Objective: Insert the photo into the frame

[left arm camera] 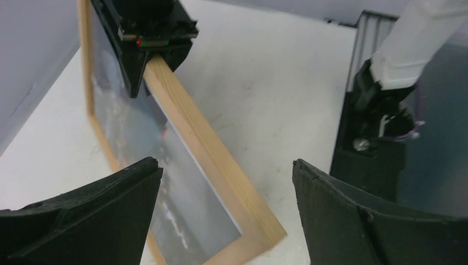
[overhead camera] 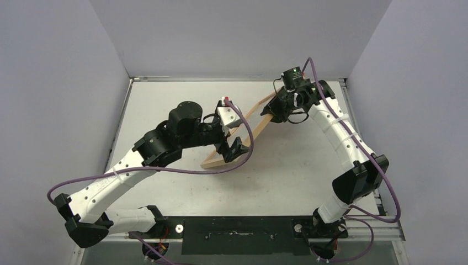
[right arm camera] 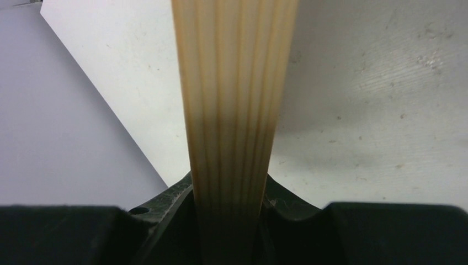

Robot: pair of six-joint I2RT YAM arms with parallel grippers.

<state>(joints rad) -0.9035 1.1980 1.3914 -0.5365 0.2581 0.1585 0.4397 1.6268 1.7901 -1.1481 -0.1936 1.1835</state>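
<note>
One frame (left arm camera: 204, 143) with one photo (left arm camera: 165, 187) showing inside it stands on edge on the worktop (overhead camera: 298, 165). Its long axis runs from between the open left hand's (left arm camera: 226, 182) fingers to the right hand (left arm camera: 148, 58), which clamps its far end.

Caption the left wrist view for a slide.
Open left gripper straddles the frame; right gripper clamps its far end.

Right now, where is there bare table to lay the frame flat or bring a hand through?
Widest bare patch: the table between the frame, the right arm and the near edge. Also free: the far-left corner behind the left arm. Crowded: the middle, where the open left gripper sits at the frame's near end and the right gripper clamps its far end.
</note>
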